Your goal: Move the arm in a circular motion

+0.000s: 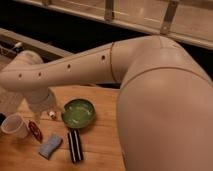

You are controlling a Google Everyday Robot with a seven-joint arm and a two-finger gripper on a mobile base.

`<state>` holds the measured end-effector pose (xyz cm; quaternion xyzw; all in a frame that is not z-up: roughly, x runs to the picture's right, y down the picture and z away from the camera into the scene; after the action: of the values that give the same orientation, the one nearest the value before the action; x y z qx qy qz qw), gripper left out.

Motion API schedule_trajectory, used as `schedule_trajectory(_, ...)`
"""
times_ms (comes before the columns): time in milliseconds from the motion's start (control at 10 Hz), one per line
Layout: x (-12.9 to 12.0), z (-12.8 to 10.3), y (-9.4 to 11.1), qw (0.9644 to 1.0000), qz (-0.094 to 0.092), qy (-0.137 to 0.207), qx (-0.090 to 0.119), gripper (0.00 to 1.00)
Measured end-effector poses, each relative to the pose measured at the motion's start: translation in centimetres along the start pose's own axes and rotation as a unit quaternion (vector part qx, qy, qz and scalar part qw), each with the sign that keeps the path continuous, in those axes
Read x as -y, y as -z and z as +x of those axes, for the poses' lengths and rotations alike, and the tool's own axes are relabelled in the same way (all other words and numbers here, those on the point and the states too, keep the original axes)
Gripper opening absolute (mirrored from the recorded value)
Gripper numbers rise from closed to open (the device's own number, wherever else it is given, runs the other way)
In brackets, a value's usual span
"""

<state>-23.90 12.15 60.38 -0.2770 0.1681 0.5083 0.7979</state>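
I judge the arm (100,65) mid-circle; the gripper (44,106) hangs, seemingly, just beside the green bowl (78,113), grip state I cannot tell. Next arc must clear it.

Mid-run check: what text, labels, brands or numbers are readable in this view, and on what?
No text can be read in this view.
Red packet next to the white cup: light markings, too blurred to read.
Arm: a row of dark holes, no lettering.
Gripper, low at the arm's far end, left of the green bowl: no label visible.
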Motion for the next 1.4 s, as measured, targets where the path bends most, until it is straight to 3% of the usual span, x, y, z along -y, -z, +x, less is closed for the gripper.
schedule_trajectory(200,-0.6,2.6,-0.1,0.9997,0.001,-0.025,-0.002,0.65)
schedule_trajectory(400,0.8,4.8,-0.3,0.9979,0.008,-0.063,-0.006,0.65)
schedule_trajectory(800,7.0,5.0,-0.5,0.9921,0.029,-0.122,-0.011,0.65)
schedule_trajectory(1100,10.1,2.7,-0.9,0.9885,0.050,-0.142,-0.016,0.65)
schedule_trajectory(1400,14.6,-3.6,-1.5,0.9868,0.073,-0.144,-0.018,0.65)
